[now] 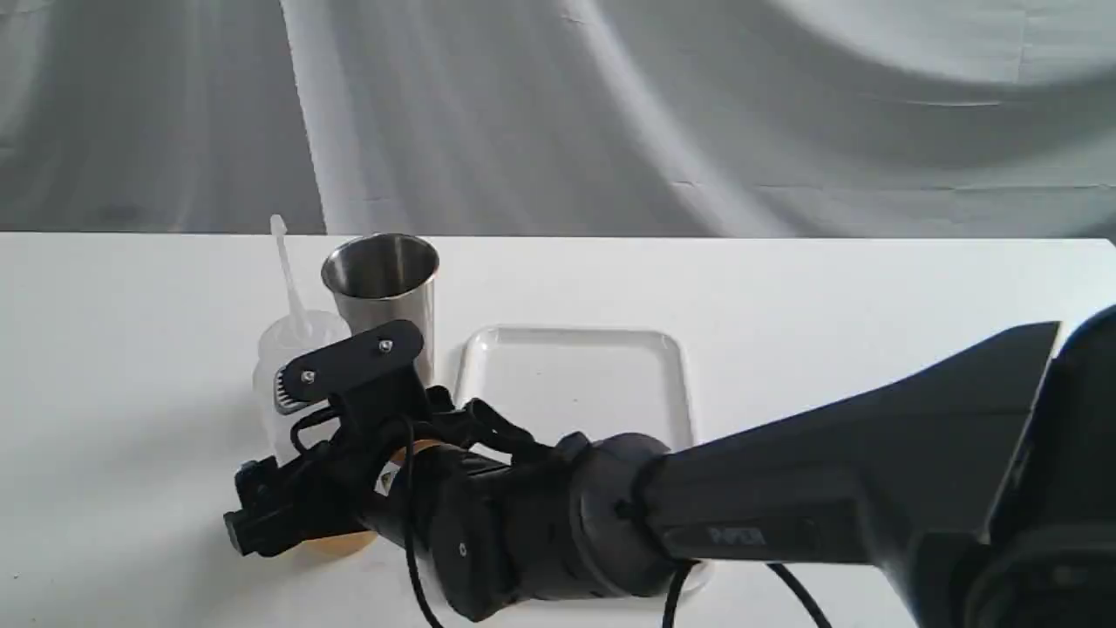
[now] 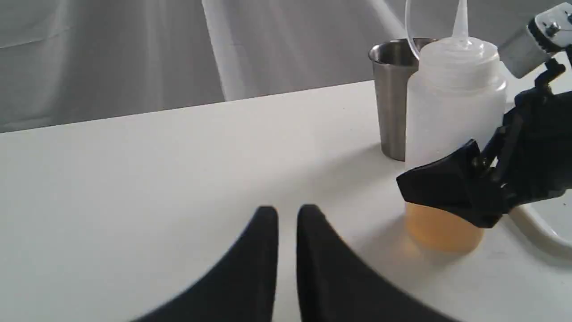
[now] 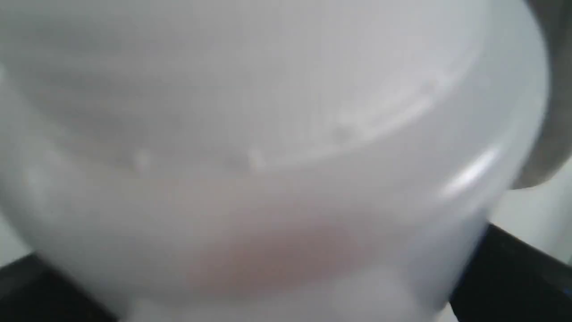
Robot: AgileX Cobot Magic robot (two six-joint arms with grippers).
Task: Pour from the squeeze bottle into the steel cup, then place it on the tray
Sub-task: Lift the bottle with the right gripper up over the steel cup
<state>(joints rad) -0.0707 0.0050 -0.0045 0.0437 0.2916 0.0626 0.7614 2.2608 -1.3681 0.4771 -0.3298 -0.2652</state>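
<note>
Squeeze bottle beside steel cup, between open jaws of right tool; left tool pressed together.

The worktop is plain white. The draped cloth behind it is grey with paler folds. The squeeze bottle is milky, see-through white, amber at the bottom. The steel cup is brushed silver, darker inside. The tray is glossy white. The right gripper and the left gripper are matte black, the right one dotted with small silver screws.

Steel cup just beside squeeze bottle
</note>
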